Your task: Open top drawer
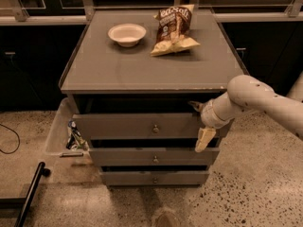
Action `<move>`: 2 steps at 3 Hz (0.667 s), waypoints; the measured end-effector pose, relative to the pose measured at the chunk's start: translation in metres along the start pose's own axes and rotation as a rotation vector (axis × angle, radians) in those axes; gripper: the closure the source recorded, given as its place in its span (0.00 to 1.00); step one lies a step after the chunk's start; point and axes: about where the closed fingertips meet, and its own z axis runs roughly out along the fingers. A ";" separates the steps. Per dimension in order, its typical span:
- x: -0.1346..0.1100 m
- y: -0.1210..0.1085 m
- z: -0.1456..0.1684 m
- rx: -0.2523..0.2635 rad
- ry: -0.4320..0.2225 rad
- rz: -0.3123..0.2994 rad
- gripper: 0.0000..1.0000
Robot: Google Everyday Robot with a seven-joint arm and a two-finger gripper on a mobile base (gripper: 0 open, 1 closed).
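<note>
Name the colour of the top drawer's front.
The top drawer is grey, clearest in camera view; the gripper is at its right end.
</note>
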 end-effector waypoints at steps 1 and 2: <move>0.000 0.000 0.000 0.000 0.000 0.000 0.26; 0.002 0.009 -0.001 -0.011 0.008 0.011 0.50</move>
